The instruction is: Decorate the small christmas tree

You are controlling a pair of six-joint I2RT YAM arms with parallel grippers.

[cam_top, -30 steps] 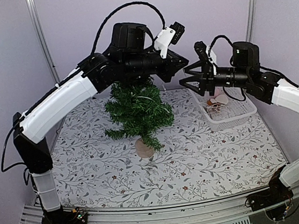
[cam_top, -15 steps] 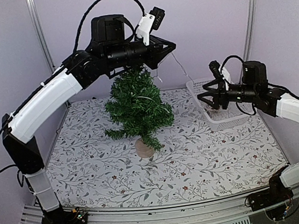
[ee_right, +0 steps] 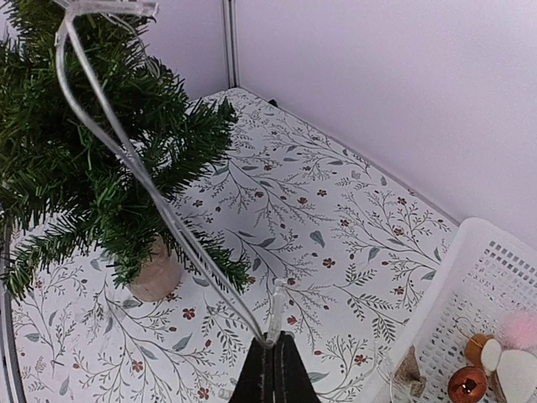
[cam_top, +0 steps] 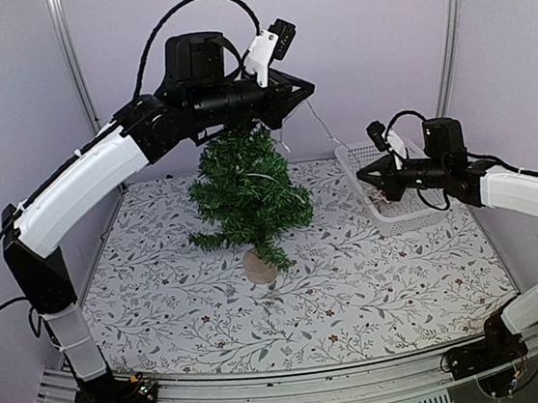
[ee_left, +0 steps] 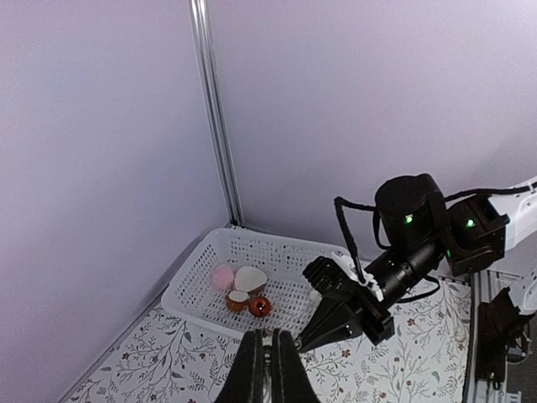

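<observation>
The small christmas tree (cam_top: 248, 189) stands upright near the middle of the worktop (cam_top: 357, 289), a cone of dark green, bristly needle branches on a short, round, pale wooden stump (cam_top: 260, 266). The worktop is covered by a pale cloth printed with thin vines, leaves and small red flowers. At about 3 o'clock from the tree, well apart from it, sits a white perforated plastic basket (cam_top: 416, 209). It holds a fuzzy pink ball (ee_left: 222, 277), a smooth white piece (ee_left: 250, 279) and a glossy copper-red bauble (ee_left: 259, 306).

The left gripper (ee_left: 268, 337) hangs above the treetop, a little toward 1 o'clock, with its jaws pressed together. A thin, clear strand (ee_right: 143, 176) drops from its tips in the top view. The strand slants past the branches on the tree's 3 o'clock side to the right gripper (ee_right: 268, 342). Those jaws are pinched tight on the strand's lower end, over the cloth between tree and basket.

A second ago the two grippers were almost tip to tip just past the treetop, and the right jaws were spread wide. Since then the left arm has lifted and pulled toward 11 o'clock. The right arm has sunk and backed off toward 3 o'clock with its jaws narrowed to a point. The tree and basket have not shifted.
</observation>
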